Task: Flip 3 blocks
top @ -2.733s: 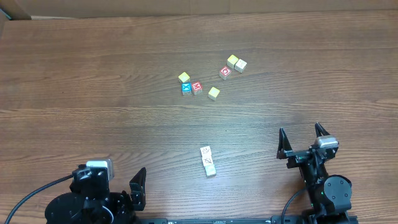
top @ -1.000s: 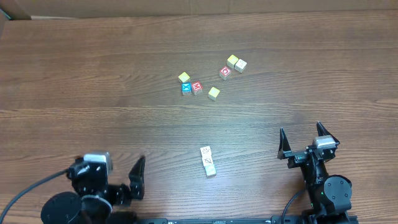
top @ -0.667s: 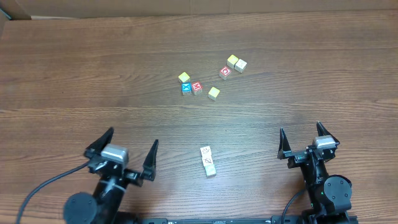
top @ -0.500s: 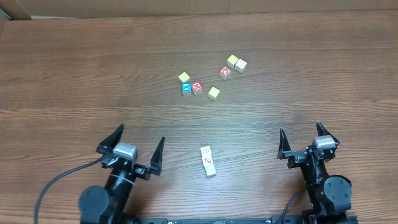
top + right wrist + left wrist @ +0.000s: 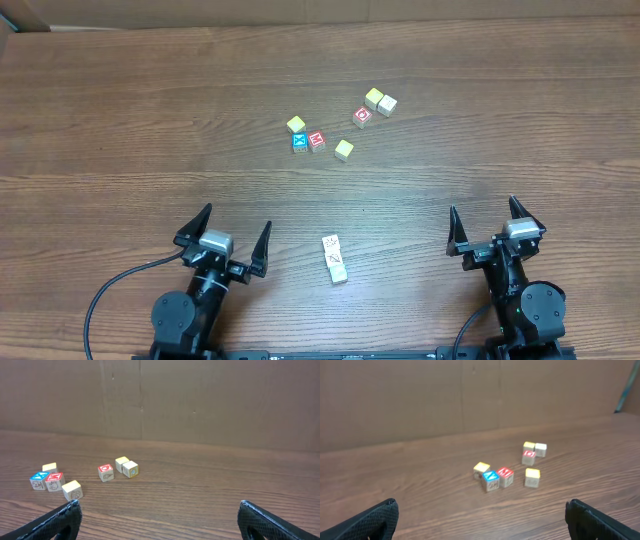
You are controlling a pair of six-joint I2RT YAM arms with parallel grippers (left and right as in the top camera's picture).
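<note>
Our left tool point(image 5: 237, 216) and right tool point(image 5: 482, 205) gape empty; the white blocks point(image 5: 335, 258) touch, so gripping one may shove its neighbour.

Marks on blocks point(image 5: 336, 260), some legible

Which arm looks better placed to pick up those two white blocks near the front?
Probably the left. The left gripper, open, is nearer the white blocks than the right gripper, also open but farther off to the side.
</note>
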